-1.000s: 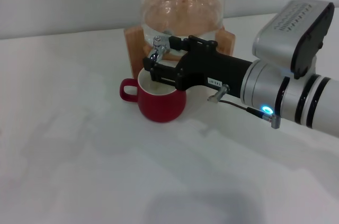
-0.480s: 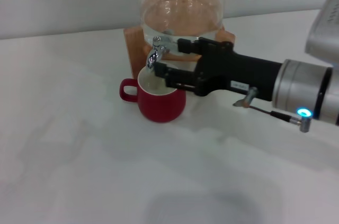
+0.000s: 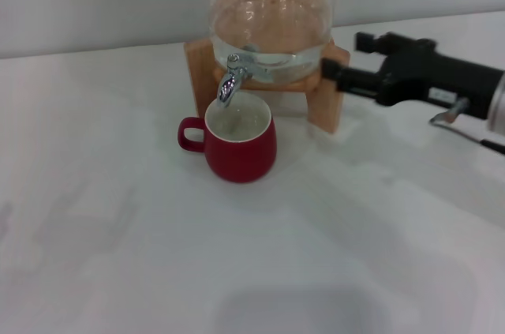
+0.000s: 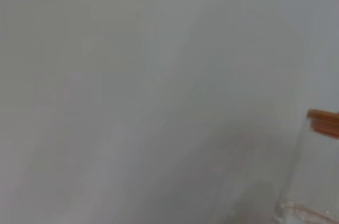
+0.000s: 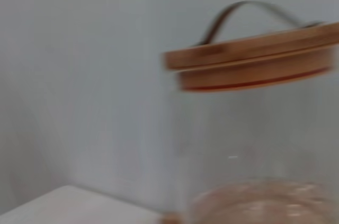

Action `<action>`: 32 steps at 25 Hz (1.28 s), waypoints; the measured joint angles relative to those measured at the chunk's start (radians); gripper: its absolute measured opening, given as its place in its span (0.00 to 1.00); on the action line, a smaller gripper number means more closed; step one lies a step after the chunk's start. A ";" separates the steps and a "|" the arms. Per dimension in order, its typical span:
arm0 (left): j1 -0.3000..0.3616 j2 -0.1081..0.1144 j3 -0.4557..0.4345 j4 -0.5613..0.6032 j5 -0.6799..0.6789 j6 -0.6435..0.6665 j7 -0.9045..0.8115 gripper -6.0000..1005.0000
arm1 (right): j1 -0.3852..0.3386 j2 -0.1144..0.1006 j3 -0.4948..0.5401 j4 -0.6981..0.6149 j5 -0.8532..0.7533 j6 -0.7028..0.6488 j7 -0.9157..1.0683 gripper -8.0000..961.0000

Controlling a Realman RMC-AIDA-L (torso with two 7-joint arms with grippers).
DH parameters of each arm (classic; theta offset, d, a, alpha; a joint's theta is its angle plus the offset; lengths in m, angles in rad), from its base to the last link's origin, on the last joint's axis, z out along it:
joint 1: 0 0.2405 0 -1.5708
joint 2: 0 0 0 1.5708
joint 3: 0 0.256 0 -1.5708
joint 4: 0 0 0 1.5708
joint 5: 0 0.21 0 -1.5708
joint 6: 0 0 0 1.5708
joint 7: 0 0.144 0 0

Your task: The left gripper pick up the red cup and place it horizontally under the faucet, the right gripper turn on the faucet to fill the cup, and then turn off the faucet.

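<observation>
The red cup (image 3: 239, 142) stands upright on the white table under the chrome faucet (image 3: 230, 77), handle to the left, white inside showing. The faucet sticks out of the clear glass dispenser jar (image 3: 271, 22), spout pointing down over the cup's rim. My right gripper (image 3: 346, 61) hovers to the right of the jar beside the wooden stand, open, with nothing between its fingers, well apart from the faucet. The left gripper is out of view; its wrist view shows only a grey wall and the jar's edge (image 4: 312, 176).
The jar rests on a wooden stand (image 3: 327, 93) at the back of the white table (image 3: 118, 255). A wooden lid with a loop handle (image 5: 254, 54) tops the jar in the right wrist view. A grey wall rises behind.
My right gripper has drawn back to the right, away from the faucet, leaving the cup's top uncovered. The cup has not moved.
</observation>
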 joint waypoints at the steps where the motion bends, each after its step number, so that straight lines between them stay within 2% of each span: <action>1: 0.002 0.000 0.000 0.004 0.006 -0.001 0.000 0.65 | 0.000 0.000 0.022 0.005 -0.002 0.002 0.001 0.81; 6: 0.001 0.000 0.000 0.004 0.022 -0.002 -0.001 0.65 | 0.000 -0.001 0.143 0.033 -0.004 0.018 0.004 0.81; 12: -0.007 0.001 0.001 0.003 0.044 -0.002 -0.007 0.65 | 0.016 0.002 0.294 0.110 0.009 0.098 0.002 0.81; 32: -0.010 -0.002 -0.001 0.000 0.058 -0.001 -0.023 0.65 | 0.034 0.003 0.362 0.166 0.020 0.122 -0.005 0.81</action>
